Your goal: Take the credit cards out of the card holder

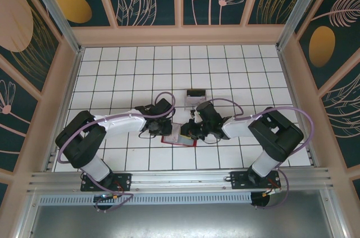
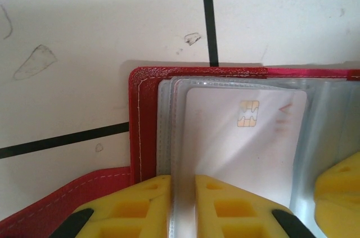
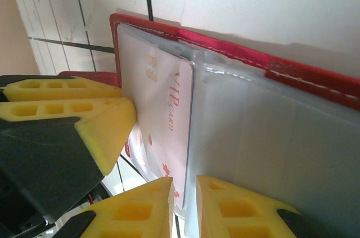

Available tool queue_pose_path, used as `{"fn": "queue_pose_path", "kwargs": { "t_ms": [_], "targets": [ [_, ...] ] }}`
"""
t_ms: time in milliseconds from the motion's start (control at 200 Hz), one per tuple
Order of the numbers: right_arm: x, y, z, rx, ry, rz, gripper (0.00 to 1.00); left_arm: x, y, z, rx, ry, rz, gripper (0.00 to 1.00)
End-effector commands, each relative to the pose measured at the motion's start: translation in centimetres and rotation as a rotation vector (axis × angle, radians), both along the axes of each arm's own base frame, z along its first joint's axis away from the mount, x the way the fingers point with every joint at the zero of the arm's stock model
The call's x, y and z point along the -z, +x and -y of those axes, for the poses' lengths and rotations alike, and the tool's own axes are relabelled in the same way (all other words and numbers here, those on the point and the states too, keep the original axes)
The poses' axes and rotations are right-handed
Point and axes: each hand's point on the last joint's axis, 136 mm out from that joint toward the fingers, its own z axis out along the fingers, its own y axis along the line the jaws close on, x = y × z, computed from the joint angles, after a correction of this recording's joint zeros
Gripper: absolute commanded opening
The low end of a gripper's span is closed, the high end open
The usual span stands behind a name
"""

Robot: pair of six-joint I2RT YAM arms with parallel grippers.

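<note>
Left fingers (image 2: 132, 210) near-shut on card holder (image 2: 143, 137) sleeve, right fingers (image 3: 138, 210) prob. pinching pale card (image 3: 169, 108)

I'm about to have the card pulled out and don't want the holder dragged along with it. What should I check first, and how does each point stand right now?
1. The card holder lies open on the table: ok.
2. The white chip card is in the clear sleeves, chip end in sight: ok.
3. The left tool is astride the card's long edge, fingers close together: ok.
4. The left tool has a firm grip on the card, not just the sleeves: cannot tell.
5. The right tool is at the sleeve edge beside the card: ok.
6. The right tool is pinning the holder down: cannot tell.
</note>
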Motion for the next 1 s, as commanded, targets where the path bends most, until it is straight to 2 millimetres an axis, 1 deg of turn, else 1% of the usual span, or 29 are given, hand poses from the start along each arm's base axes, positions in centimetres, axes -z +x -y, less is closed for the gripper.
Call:
{"fn": "queue_pose_path", "kwargs": {
  "t_ms": [0, 170, 385, 545, 721, 876, 996],
  "targets": [
    [0.3, 0.4, -0.3, 0.016, -0.047, -0.013, 0.19, 3.1, -2.0, -1.5, -0.001, 0.065, -0.085, 0.18],
    [-0.1, 0.6, -0.8, 0.015, -0.072, -0.012, 0.2, 2.8, -2.0, -1.0, 0.0, 0.034, -0.084, 0.18],
    [1.1, 0.9, 0.0, 0.027, -0.205, -0.018, 0.21, 2.8, -2.3, -0.7, 0.002, 0.009, -0.09, 0.18],
    [1.5, 0.9, 0.7, 0.044, -0.251, -0.013, 0.21, 2.9, -2.5, -0.6, -0.003, -0.009, -0.095, 0.17],
    [1.8, 0.9, 1.0, 0.044, -0.269, -0.013, 0.21, 3.0, -2.8, -0.3, -0.003, -0.035, -0.105, 0.16],
    [1.3, 1.0, 1.5, 0.061, -0.283, 0.004, 0.22, 3.2, -2.9, -0.7, -0.014, -0.031, -0.107, 0.16],
    [0.9, 1.1, 1.7, 0.071, -0.282, 0.015, 0.23, 3.1, -2.9, -0.6, -0.02, -0.04, -0.106, 0.15]
  ]
}}
